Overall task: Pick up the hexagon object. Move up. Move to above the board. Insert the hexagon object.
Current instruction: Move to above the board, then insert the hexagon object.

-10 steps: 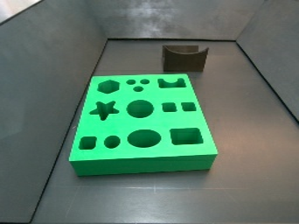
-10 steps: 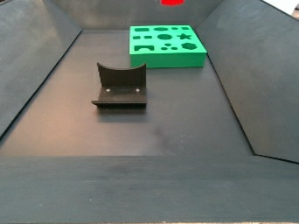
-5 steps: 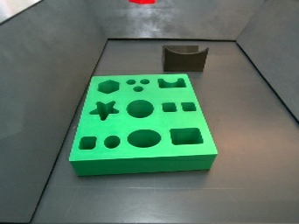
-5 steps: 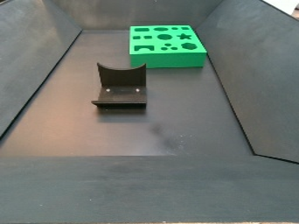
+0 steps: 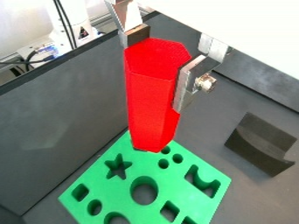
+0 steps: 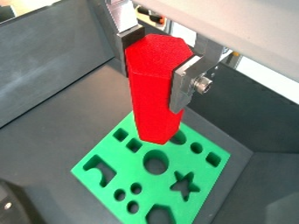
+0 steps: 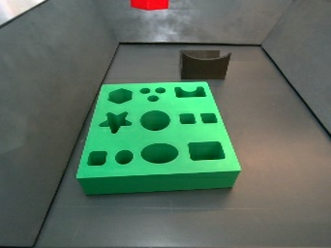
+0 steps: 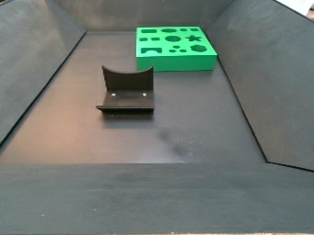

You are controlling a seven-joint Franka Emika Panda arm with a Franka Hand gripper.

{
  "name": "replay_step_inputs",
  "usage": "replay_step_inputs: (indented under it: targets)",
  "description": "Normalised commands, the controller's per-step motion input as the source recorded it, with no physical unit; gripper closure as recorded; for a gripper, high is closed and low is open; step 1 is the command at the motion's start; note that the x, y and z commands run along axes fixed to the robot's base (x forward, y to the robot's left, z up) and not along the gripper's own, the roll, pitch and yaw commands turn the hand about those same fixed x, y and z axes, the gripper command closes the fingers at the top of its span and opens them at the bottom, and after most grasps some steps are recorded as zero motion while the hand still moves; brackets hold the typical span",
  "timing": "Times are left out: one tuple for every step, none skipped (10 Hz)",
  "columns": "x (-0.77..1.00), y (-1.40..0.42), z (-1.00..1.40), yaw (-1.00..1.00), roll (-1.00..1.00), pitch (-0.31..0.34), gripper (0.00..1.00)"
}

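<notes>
Hexagon object [image 5: 153,96] hangs upright above the board [image 5: 107,192], clear of it, lower end over the board's edge region near the star hole in one wrist view. Gripper [image 5: 158,63] is clamped on the peg's upper part, silver fingers [image 6: 187,83] pressed on opposite faces. In a side view only the peg's red tip [image 7: 150,4] shows, high above the board [image 7: 158,176]. Fixture [image 8: 125,90] stands on the floor, well apart from the board.

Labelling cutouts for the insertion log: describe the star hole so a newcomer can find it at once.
Start at the green board, the largest thing on the dark floor, with the gripper holding the red hexagon object high above it. In a side view the star hole sits in the middle row beside the big round hole. It is the only cutout with five points.
</notes>
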Motion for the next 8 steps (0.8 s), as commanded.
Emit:
replay_step_inputs:
  targets:
    - [0.06,-0.22,0.04,0.01,0.01,0.109,1.00]
    - [0.00,0.03,0.00,0.00,0.00,0.000,1.00]
    - [0.00,0.10,-0.07,0.00,0.02,0.000,1.00]
    - [0.00,0.15,-0.12,0.01,0.05,0.000,1.00]
    - [-0.01,0.17,-0.16,0.01,0.06,0.000,1.00]
    - [-0.07,0.18,-0.21,0.01,0.10,0.000,1.00]
    - [-0.13,0.13,-0.23,0.03,0.12,0.000,1.00]
    - [-0.13,0.16,-0.26,0.02,0.15,0.000,1.00]
